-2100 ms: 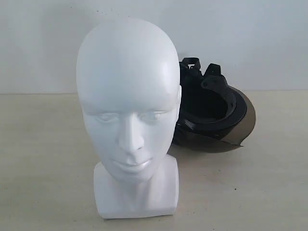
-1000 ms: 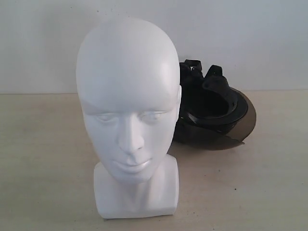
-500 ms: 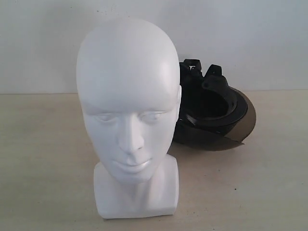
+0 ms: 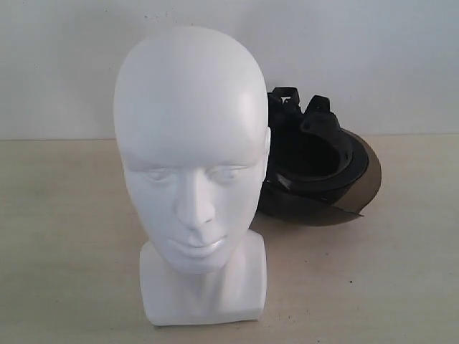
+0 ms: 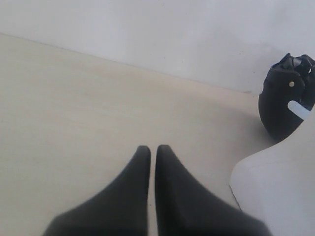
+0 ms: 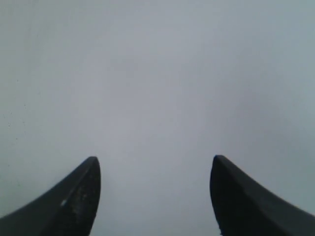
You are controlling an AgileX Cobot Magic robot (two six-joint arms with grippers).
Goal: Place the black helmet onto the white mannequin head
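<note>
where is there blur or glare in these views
Exterior view: sharp, with a soft sheen on the white mannequin head and the black helmet dim behind it. Left wrist view: the shut jaws and the head's near edge are blurred. Right wrist view: open jaws soft-edged against plain grey, nothing else to judge.
</note>
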